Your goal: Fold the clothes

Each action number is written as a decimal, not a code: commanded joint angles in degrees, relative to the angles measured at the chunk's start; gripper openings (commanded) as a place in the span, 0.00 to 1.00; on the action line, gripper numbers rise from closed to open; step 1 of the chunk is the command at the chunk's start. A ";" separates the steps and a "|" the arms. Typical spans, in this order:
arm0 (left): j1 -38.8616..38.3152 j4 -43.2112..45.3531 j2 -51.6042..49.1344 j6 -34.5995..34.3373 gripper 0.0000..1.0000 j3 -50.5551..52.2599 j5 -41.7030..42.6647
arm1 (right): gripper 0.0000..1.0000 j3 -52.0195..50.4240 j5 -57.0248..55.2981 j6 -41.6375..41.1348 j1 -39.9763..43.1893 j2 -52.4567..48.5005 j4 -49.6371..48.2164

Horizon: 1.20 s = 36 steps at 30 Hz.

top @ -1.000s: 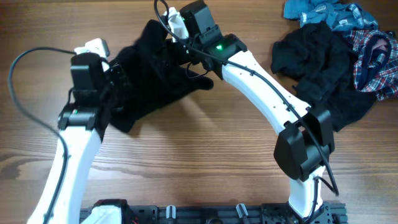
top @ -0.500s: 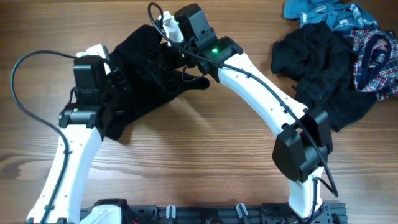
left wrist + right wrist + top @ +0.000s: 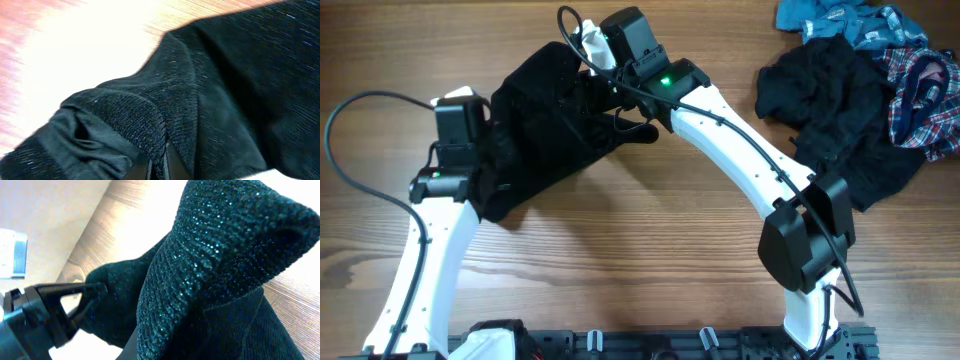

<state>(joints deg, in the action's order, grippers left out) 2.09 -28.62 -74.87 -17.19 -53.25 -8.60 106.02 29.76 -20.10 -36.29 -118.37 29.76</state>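
1. Two white arms reach over a brown wood-grain table; a bit of pale floor beyond it shows.
2. A large black textured knit garment is bunched at the table's far left-centre, stretched between the two grippers.
3. The left gripper is closed tight on a ribbed edge of this garment. In the left wrist view the knit is pinched between the fingers, and the cloth spreads away above them.
4. The right gripper is at the garment's far right edge, jaws closed. In the right wrist view a raised fold of the knit drapes over it and hides the fingertips.
5. At the far right corner, well apart, lies a heap: a second black garment, a teal-blue garment behind it and a red-blue plaid garment beside it, all touching.
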 commanded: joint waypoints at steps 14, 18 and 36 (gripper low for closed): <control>3.04 1.53 -13.20 -4.72 0.44 -0.11 0.59 | 0.04 2.08 1.09 2.91 0.15 -0.37 0.70; 3.89 5.14 -10.95 -5.60 0.47 -0.13 0.61 | 0.04 2.08 1.09 3.21 0.63 -0.37 0.76; 11.82 11.52 -4.96 -9.20 0.73 -0.13 5.33 | 0.04 2.08 3.04 6.71 9.60 -0.37 1.66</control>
<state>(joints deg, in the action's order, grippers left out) 13.50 -18.39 -80.55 -25.67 -53.21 -6.17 106.02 31.31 -15.90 -28.73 -118.37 31.70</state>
